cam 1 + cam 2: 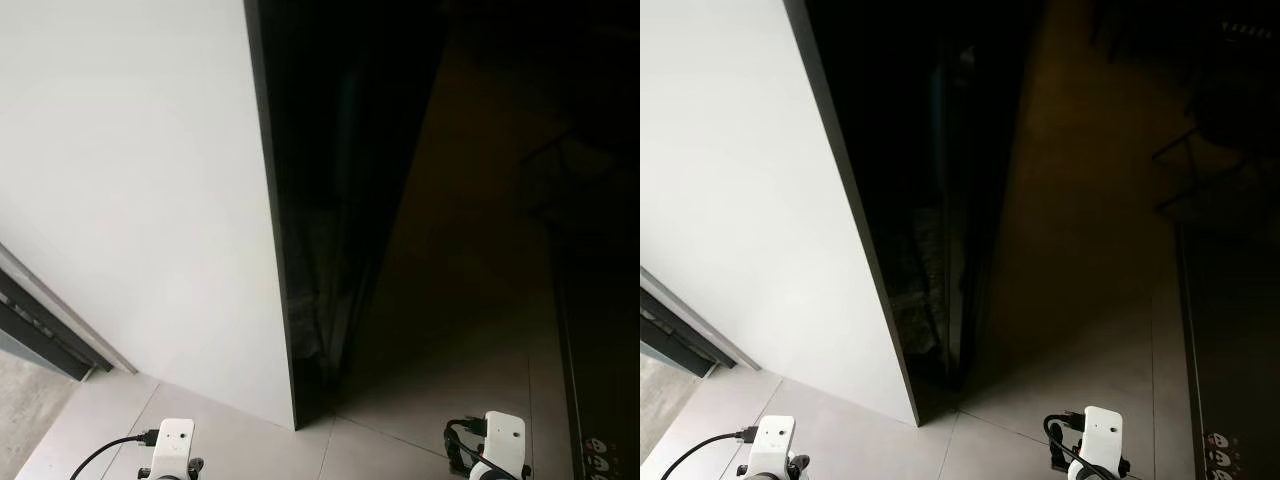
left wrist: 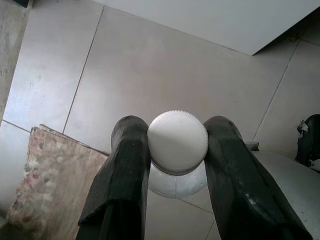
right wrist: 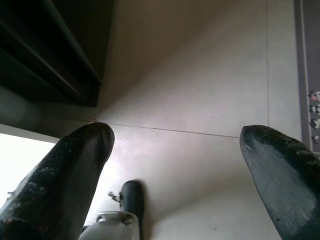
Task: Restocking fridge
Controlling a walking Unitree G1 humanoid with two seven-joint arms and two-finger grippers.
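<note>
Before the dark fridge (image 1: 340, 200), whose white side panel (image 1: 130, 180) fills the head views, both wrists hang low over floor tiles (image 1: 970, 445). In the left wrist view, the left gripper (image 2: 177, 150) is clamped on a white-capped bottle (image 2: 177, 141), well below the fridge. In the right wrist view, the right gripper (image 3: 175, 150) gapes wide, empty. With the hold high at the cap, the bottle could slip while walking.
</note>
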